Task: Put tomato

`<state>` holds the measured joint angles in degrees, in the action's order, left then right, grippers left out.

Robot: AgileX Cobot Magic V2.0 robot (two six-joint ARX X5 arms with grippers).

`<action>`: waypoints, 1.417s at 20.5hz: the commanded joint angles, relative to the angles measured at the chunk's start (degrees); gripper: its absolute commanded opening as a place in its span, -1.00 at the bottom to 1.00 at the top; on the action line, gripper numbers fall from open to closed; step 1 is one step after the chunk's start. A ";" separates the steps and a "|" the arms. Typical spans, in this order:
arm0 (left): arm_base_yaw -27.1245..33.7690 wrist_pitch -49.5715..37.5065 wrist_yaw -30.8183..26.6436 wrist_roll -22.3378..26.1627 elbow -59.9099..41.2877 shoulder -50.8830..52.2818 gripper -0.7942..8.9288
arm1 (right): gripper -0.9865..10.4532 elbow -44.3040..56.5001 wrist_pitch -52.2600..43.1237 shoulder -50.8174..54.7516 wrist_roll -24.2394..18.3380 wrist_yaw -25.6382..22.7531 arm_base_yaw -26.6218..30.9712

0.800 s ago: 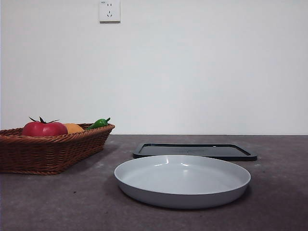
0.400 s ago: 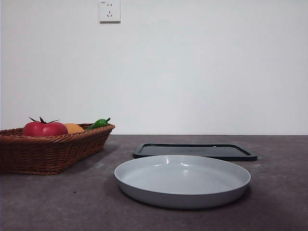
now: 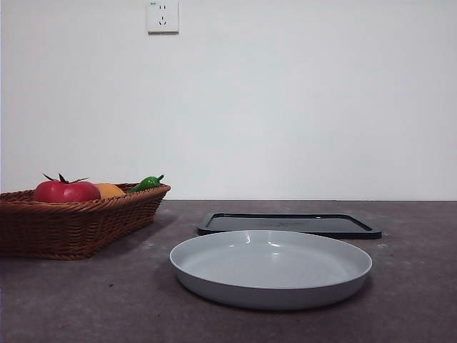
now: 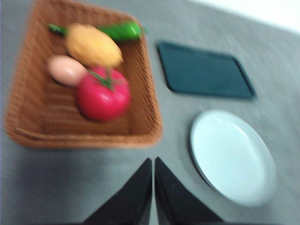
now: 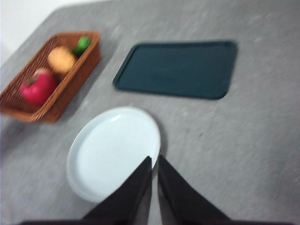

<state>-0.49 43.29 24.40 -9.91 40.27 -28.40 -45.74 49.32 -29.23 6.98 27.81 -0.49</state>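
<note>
The glossy red tomato [image 3: 66, 191] [image 4: 103, 96] [image 5: 37, 87] with its dark green stem cap lies in the woven brown basket [image 3: 78, 225] [image 4: 145, 112] [image 5: 70, 79] at the left of the table. My left gripper [image 4: 153, 161] hovers high above the table, short of the basket's near rim, shut and holding nothing. High up, short of the white plate [image 3: 271, 268] [image 4: 232, 157] [image 5: 112, 150], is my right gripper [image 5: 154, 159], shut and empty too. Neither gripper shows in the front view.
In the basket with the tomato are an orange round fruit [image 4: 93, 45] [image 3: 108, 190], a green chili pepper [image 4: 119, 31] [image 3: 146, 184] and a pale egg-shaped item [image 4: 66, 70]. A flat black tray [image 3: 289, 224] [image 4: 205, 70] [image 5: 178, 69] lies behind the plate.
</note>
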 commanded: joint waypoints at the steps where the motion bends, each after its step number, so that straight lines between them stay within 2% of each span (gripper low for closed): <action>1: -0.63 1.31 2.03 3.08 2.60 -1.66 -0.82 | -0.81 -3.54 2.43 -3.54 -3.19 1.03 -1.95; 8: -4.35 9.92 5.66 6.64 8.22 -6.62 -0.82 | -0.81 -9.27 8.61 -11.37 -6.01 1.09 -10.34; 13: -6.34 12.68 5.64 7.96 8.92 -7.87 -0.82 | -0.81 -9.46 11.67 -13.20 -7.93 1.05 -16.79; 18: -6.38 12.46 5.64 7.96 8.92 -7.87 -0.80 | -0.80 -9.46 11.08 -13.35 -7.91 1.05 -18.36; 20: -6.38 12.46 5.64 7.93 8.92 -7.87 -0.72 | -0.80 -9.46 10.86 -13.38 -7.91 1.03 -18.36; 22: -6.38 12.44 5.62 7.93 8.92 -7.87 -0.55 | -0.76 -9.46 10.71 -13.38 -7.91 1.03 -18.36; 27: -6.38 12.39 5.53 7.93 8.92 -7.89 -0.01 | -0.26 -9.46 10.69 -13.38 -7.85 0.66 -18.36; 29: -6.38 12.39 5.33 7.93 8.92 -7.91 0.11 | -0.11 -9.46 10.62 -13.38 -7.82 0.68 -18.36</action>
<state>-6.79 56.14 29.89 -2.59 47.94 -35.99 -54.00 60.58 -42.15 -0.21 28.49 -18.65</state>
